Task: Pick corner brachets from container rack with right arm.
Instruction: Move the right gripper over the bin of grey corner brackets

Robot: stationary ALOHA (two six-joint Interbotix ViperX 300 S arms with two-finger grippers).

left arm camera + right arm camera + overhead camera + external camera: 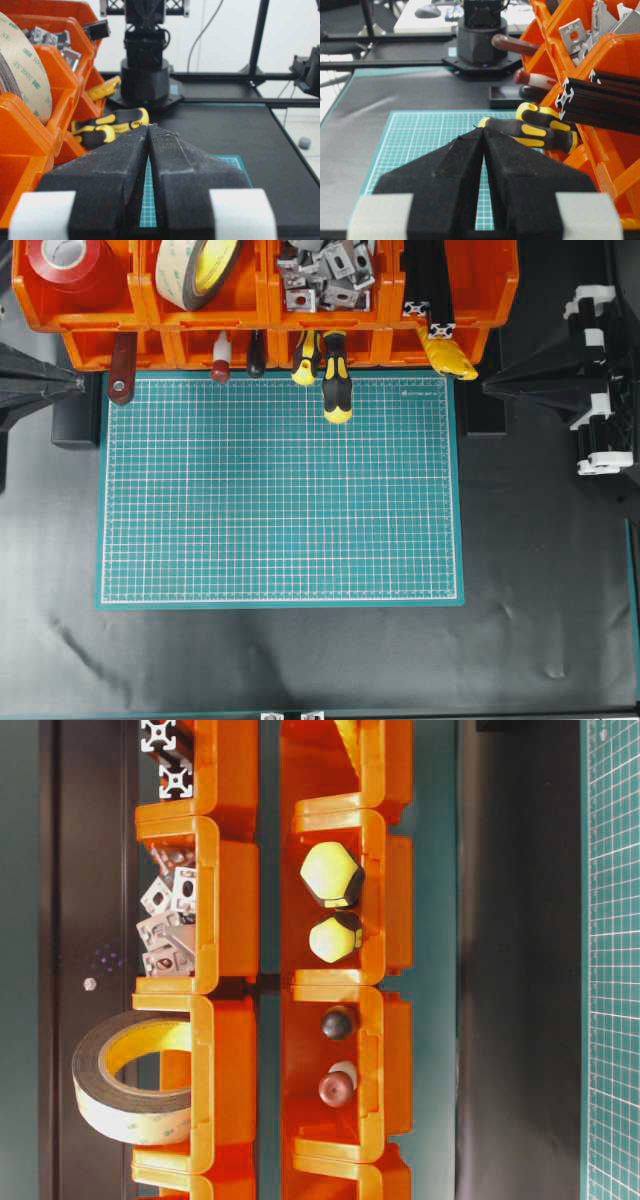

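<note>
We look down on a black tabletop [300,660] with a green cutting mat [280,490] lying at its middle. Along the mat's far edge stands the container rack [265,300], two tiers of orange bins. The corner brachets [325,275] lie heaped in an upper bin, beside the bin holding black profiles [430,280]. Yellow-and-black screwdrivers [335,380] poke from the lower tier onto the mat. The right gripper [482,131] waits off the mat's right side, jaws pressed together and empty. The left gripper [149,126] sits likewise closed on nothing.
</note>
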